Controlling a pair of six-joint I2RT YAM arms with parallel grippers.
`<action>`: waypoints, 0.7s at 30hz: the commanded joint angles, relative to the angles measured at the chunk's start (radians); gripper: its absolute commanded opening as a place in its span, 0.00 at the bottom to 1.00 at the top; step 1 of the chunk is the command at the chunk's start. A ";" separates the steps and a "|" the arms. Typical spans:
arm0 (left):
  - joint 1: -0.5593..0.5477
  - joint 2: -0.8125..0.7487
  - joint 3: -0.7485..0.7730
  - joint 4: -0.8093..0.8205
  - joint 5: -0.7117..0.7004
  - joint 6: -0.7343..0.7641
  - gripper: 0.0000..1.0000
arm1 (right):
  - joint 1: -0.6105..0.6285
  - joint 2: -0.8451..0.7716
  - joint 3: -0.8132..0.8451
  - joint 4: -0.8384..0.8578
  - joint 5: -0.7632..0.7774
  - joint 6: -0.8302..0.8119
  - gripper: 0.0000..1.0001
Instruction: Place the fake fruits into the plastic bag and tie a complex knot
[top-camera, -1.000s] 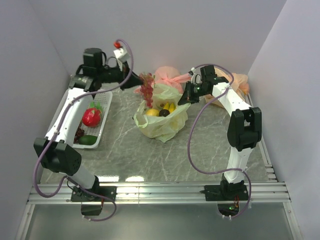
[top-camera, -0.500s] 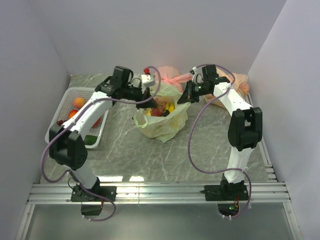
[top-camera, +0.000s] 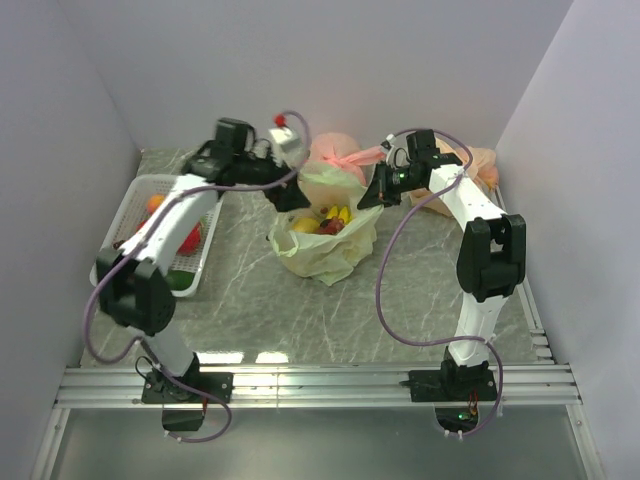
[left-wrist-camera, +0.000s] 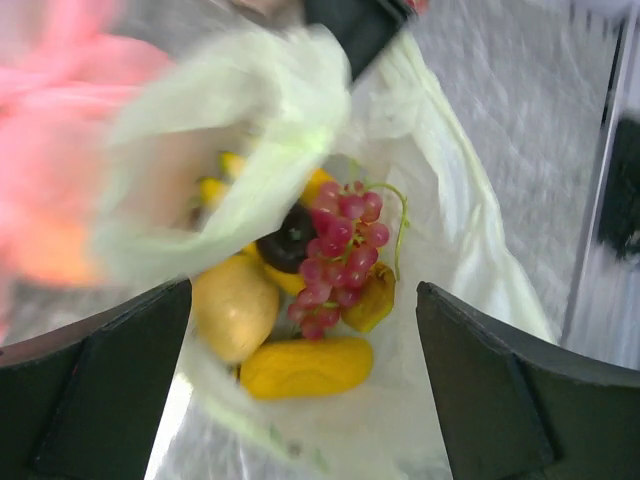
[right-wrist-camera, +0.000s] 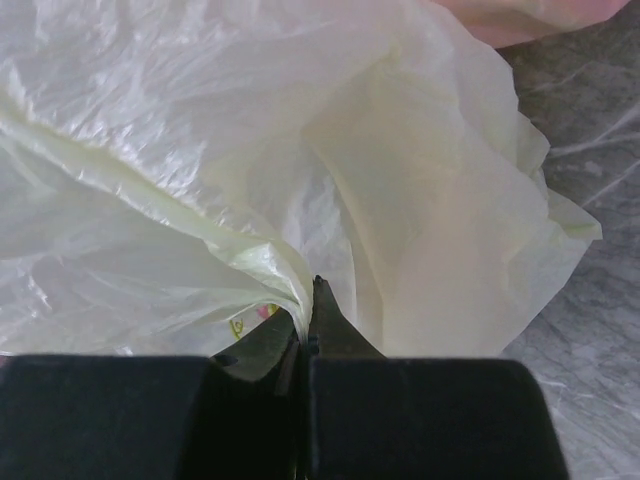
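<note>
left gripper (left-wrist-camera: 303, 300): jaws spread wide with nothing between them. It hangs above the open mouth of the bag, fingers pointing mostly sideways, slanting down over the fruit.
right gripper (right-wrist-camera: 308, 318): jaws pressed together on a gathered fold of thin film at the bag's rim. The fold bunches to a point right at the fingertips.
plastic bag (top-camera: 322, 250): pale green, crinkled, translucent. It sits on the marble table (top-camera: 300, 320) between the two grippers with its mouth gaping upward. One side of the rim is pinched in the right jaws; the other side lies slack below the left jaws.
red grapes (left-wrist-camera: 340, 245): one bunch inside the plastic bag, straight below the left jaws, lying on top of the other fruit.
dark round fruit (left-wrist-camera: 285, 240): in the bag, touching the grapes, under the left jaws.
yellow round fruit (left-wrist-camera: 235, 305): in the bag, close by one finger of the left gripper.
yellow oblong fruit (left-wrist-camera: 305, 367): in the bag, lying crosswise under the gap of the left jaws.
bananas (top-camera: 338, 213): in the bag, on the side nearer the right jaws.
white basket (top-camera: 128, 210): well apart from both jaws, out past the left arm. It holds an orange fruit (top-camera: 155, 203), a red fruit (top-camera: 191, 238) and a green piece (top-camera: 180, 283).
pink bag (top-camera: 335, 152): knotted, just behind the plastic bag, beyond both jaws.
orange-tan bag (top-camera: 482, 165): behind the right arm, away from its jaws.
</note>
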 joint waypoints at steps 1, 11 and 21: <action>0.120 -0.189 -0.022 0.042 0.037 -0.144 0.99 | -0.009 0.001 0.046 -0.021 0.010 -0.052 0.00; 0.545 -0.171 0.073 -0.276 -0.338 -0.241 0.99 | -0.009 0.001 0.036 -0.028 0.022 -0.077 0.00; 0.648 0.121 0.153 -0.233 -0.720 -0.229 0.88 | -0.006 0.020 0.046 -0.014 0.025 -0.066 0.00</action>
